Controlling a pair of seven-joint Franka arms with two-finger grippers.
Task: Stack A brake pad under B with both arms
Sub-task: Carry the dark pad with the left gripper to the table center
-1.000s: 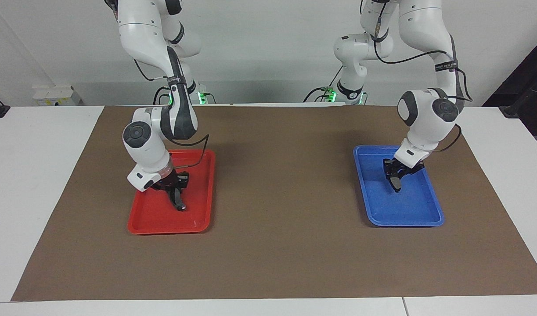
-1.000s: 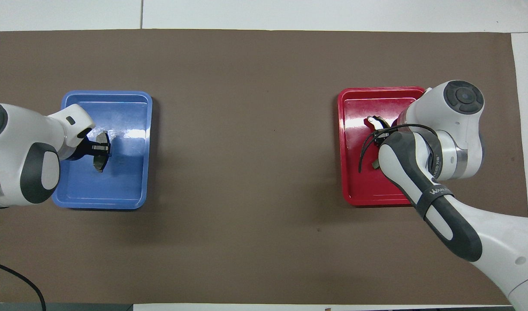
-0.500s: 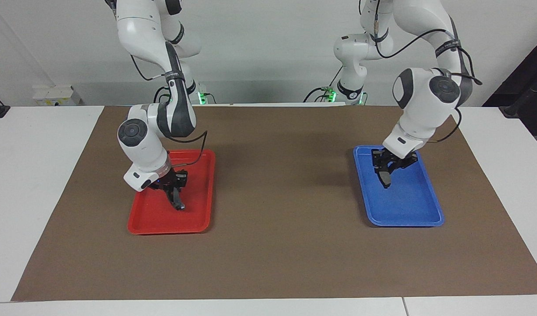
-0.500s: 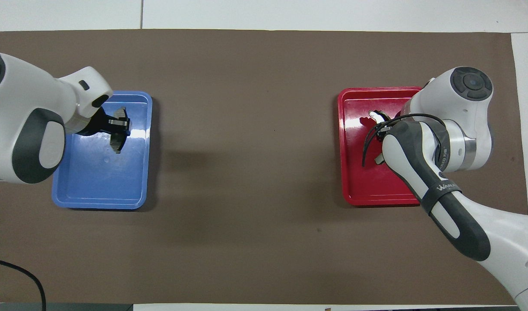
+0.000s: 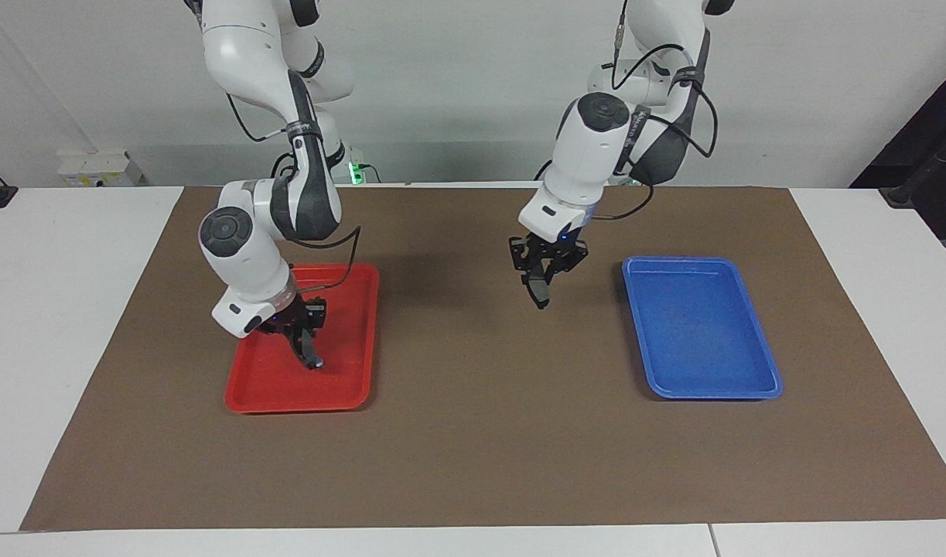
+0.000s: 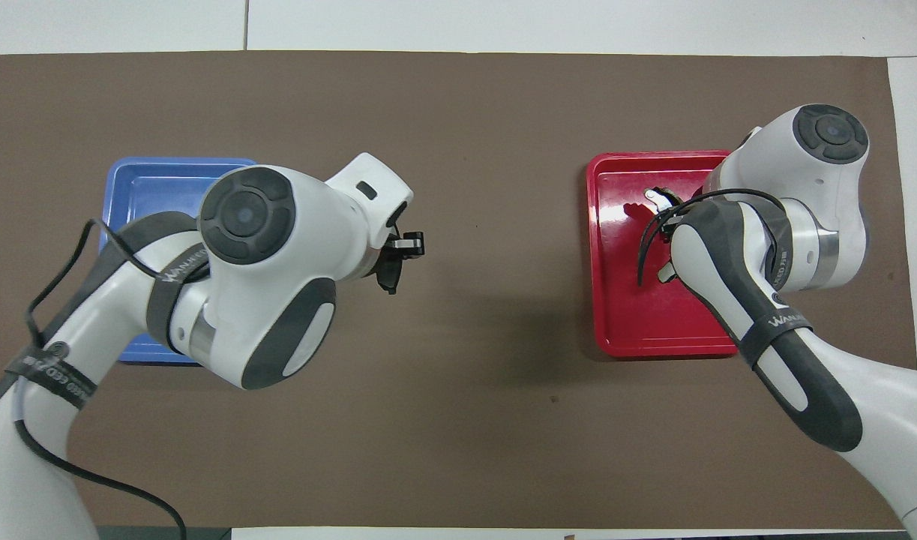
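Note:
My left gripper [image 5: 541, 280] is shut on the A brake pad [image 5: 540, 294], a short dark grey piece that hangs edge-down from it. It is up in the air over the brown mat, between the two trays. The overhead view shows this gripper [image 6: 395, 255] and the A brake pad [image 6: 388, 277] well to the right of the blue tray. My right gripper [image 5: 304, 334] is shut on B [image 5: 312, 353], the longer curved black pad. B hangs low over the red tray [image 5: 349, 340]. From overhead, the arm hides most of B and its silvery end [image 6: 657, 197] sticks out.
The blue tray [image 5: 697, 333] lies bare toward the left arm's end of the table, partly under the left arm from overhead [image 6: 158, 180]. The red tray [image 6: 623, 315] lies toward the right arm's end. A brown mat [image 5: 473, 433] covers the white table.
The left arm has lifted the A brake pad out of the blue tray and swung it toward the table's middle. The right gripper has risen slightly with B over the red tray.

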